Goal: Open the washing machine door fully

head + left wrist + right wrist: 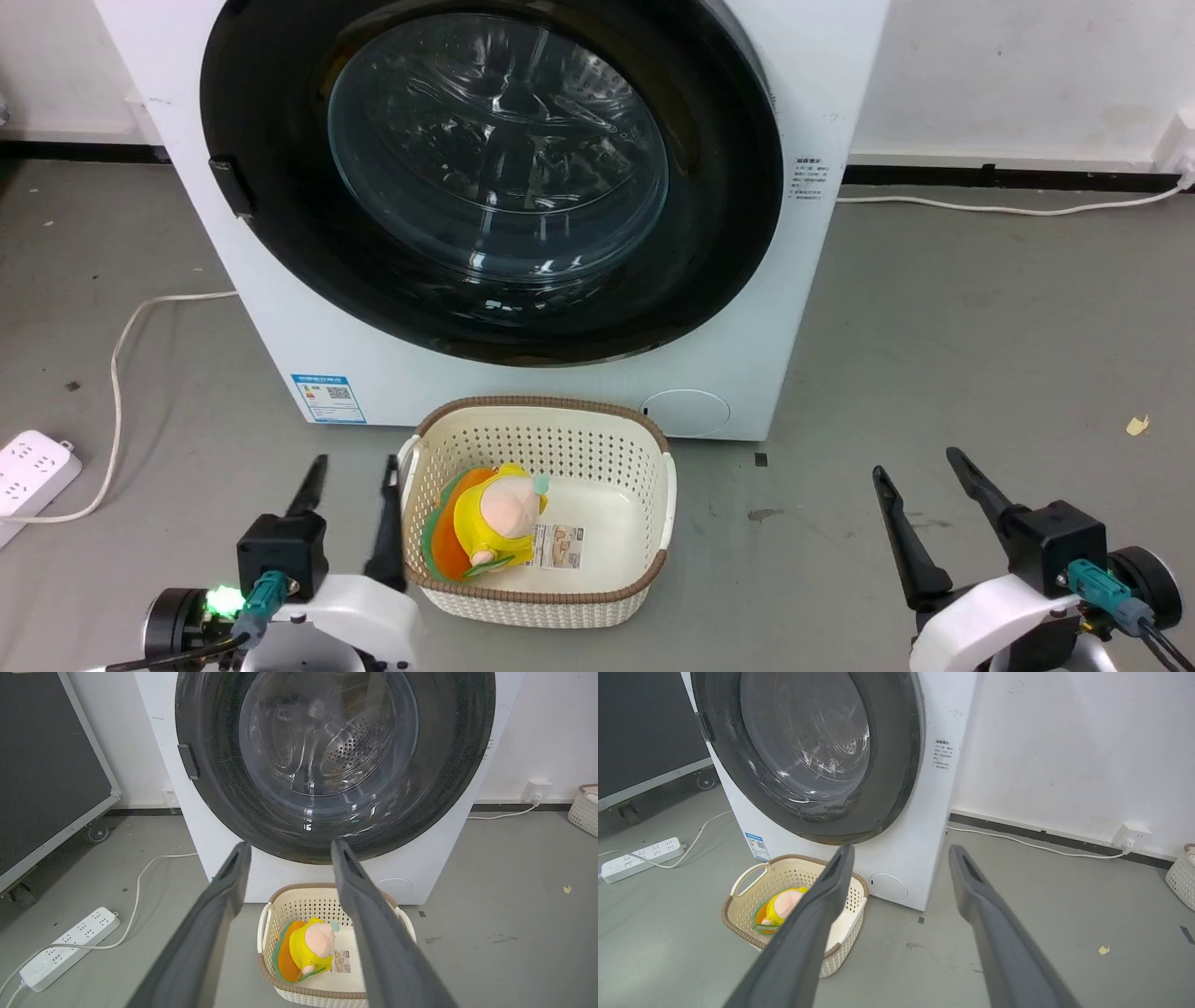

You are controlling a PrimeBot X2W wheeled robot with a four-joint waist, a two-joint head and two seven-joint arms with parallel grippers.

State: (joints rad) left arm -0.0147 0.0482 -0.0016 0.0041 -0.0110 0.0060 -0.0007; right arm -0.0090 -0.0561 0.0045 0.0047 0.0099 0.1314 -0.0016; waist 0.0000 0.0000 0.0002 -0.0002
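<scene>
- The door (495, 159) is big, round, black and shiny, with a clear glass bowl in the middle. It is at 12 o'clock in the head view.
- The door lies flat on the white washer (822, 75). It is closed.
- A small black catch (231, 187) sits at 9 o'clock on the door's rim.
- Through the glass you can see the drum (355, 751) with its little holes.
- The left gripper (357, 464) is at 7 o'clock in the head view. Its two fingers stand wide apart and hold nothing. It is low, well apart from the door.
- The right gripper (915, 464) is at 5 o'clock. Its fingers are also spread wide with nothing in them, and it is well apart from the door.
- A pale basket (541, 415) stands on the grey floor (980, 355), at 6 o'clock from the door and near the washer's front. The left gripper is just beside the basket, at its 9 o'clock.
- A yellow toy (495, 518) lies in the basket, towards its 8 o'clock side. A small card (560, 546) lies at 3 o'clock from the toy.
- A blue sticker (327, 399) is on the washer at 7 o'clock from the door. A round cap (686, 413) is at 5 o'clock.
- A white power strip (33, 467) lies on the floor at 9 o'clock in the head view. Its cord (117, 373) runs towards the washer.
</scene>
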